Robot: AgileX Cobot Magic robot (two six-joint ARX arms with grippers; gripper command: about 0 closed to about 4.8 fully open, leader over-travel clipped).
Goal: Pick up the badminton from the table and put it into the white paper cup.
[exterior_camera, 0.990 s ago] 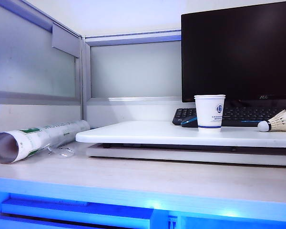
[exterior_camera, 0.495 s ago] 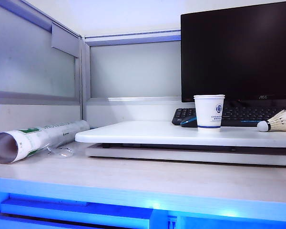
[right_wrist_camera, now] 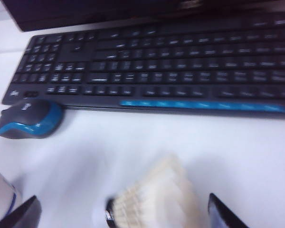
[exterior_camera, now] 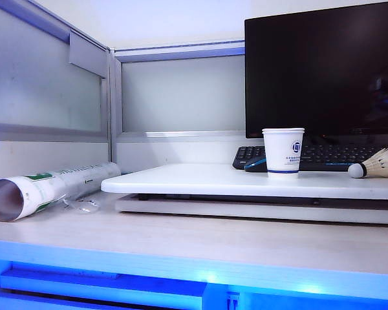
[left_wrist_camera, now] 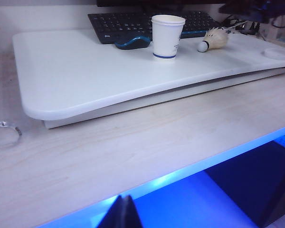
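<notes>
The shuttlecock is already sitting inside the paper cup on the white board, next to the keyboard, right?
Not quite. The shuttlecock lies on its side on the white board, beside the paper cup, not inside it. The left wrist view shows this; the keyboard is indeed close by.

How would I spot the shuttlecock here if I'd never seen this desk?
Find the black monitor; below it a raised white table carries a white paper cup. The badminton lies on its side right of the cup, the only feathered thing, with a round white cork head.
</notes>
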